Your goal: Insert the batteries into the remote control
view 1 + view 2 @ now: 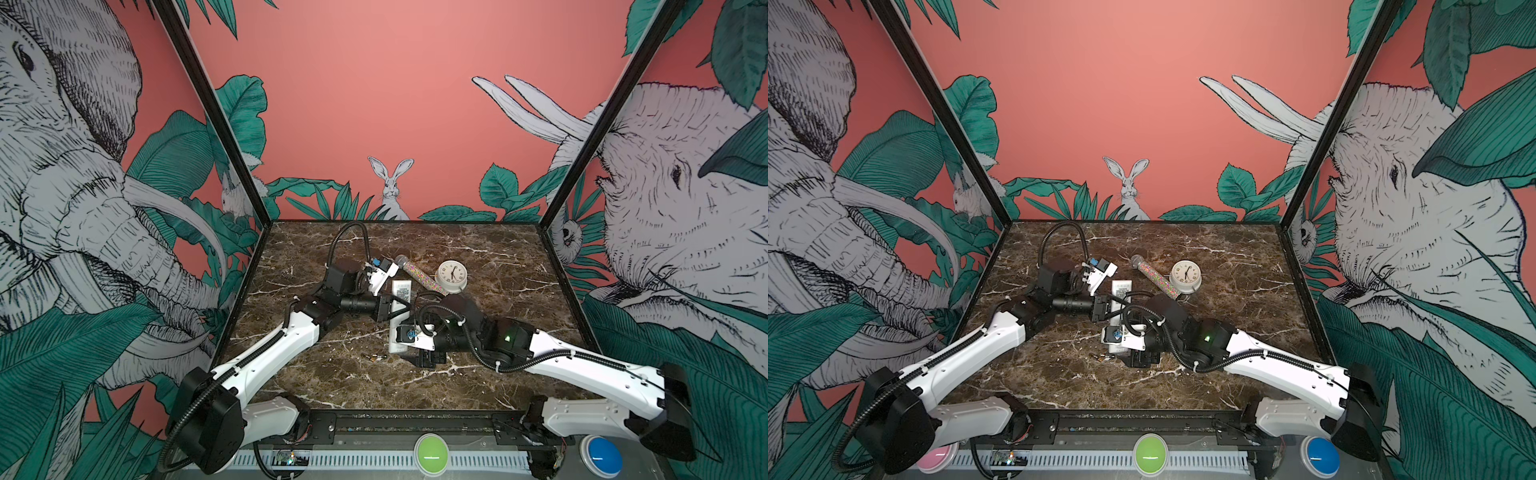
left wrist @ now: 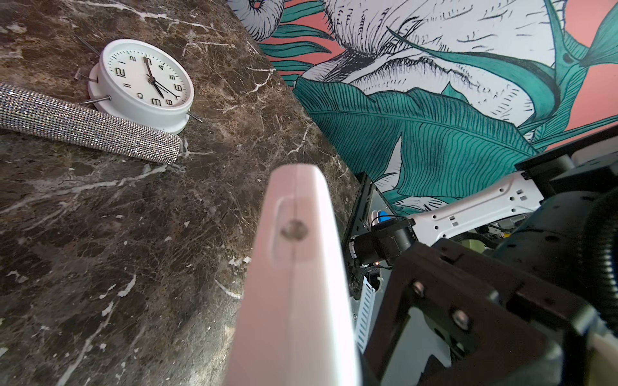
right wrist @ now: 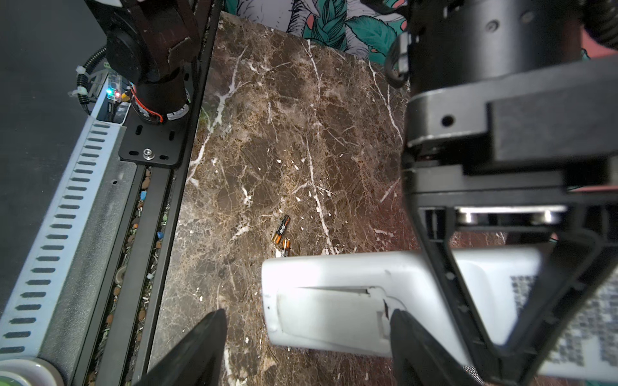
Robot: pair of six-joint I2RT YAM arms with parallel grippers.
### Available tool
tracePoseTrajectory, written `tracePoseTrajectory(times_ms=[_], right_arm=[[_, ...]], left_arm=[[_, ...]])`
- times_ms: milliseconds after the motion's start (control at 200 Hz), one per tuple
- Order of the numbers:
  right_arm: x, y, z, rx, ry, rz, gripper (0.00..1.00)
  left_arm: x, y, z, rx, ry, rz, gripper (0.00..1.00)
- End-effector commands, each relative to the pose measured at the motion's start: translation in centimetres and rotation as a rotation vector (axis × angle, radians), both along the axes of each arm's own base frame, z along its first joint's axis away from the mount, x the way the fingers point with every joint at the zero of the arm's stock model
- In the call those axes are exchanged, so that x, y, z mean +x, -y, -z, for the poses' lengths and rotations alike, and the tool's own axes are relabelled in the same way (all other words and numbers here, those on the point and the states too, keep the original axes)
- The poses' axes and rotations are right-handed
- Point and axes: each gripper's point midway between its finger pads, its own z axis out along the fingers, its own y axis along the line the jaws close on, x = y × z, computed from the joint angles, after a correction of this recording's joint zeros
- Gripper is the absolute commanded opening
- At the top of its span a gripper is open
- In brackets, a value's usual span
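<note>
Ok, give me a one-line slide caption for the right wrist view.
Open right gripper at the upturned back of the remote control; two batteries loose on the marble table beside it.

In the left wrist view we see the remote control (image 2: 294, 284) blurred and cut off; elsewhere it partly hides one of the batteries (image 3: 285, 248).

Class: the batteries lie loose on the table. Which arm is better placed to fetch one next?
Right. The right pincer stands open and empty near the batteries; the left pincer is shut on the remote control, likely steadying it.
</note>
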Motion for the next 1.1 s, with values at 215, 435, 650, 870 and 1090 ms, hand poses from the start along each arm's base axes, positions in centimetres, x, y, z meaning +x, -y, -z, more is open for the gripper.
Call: tracePoseTrajectory(times_ms=[215, 435, 650, 870, 1090], right_arm=[[1.0, 0.2, -2.5, 0.097, 0.055, 0.081, 0.83], [3.2, 2.3, -4.1, 0.206, -0.048, 0.361, 0.82], [5.8, 4.3, -4.0, 0.321, -0.336, 0.664, 0.82], [7.6, 3.6, -2.4, 0.414, -0.57, 0.713, 0.85], [8.2, 1.0, -1.0, 0.409, -0.686, 0.65, 0.88]], left_arm=[[0.8, 0.0, -1.5, -0.033, 0.043, -0.034, 0.0], [4.2, -1.8, -0.4, 0.037, 0.011, -0.295, 0.0], [6.6, -4.0, 0.9, 0.078, -0.026, -0.518, 0.0], [7.4, -4.2, 1.9, 0.083, -0.048, -0.618, 0.0], [7.7, -3.8, 2.3, 0.098, -0.052, -0.643, 0.0]])
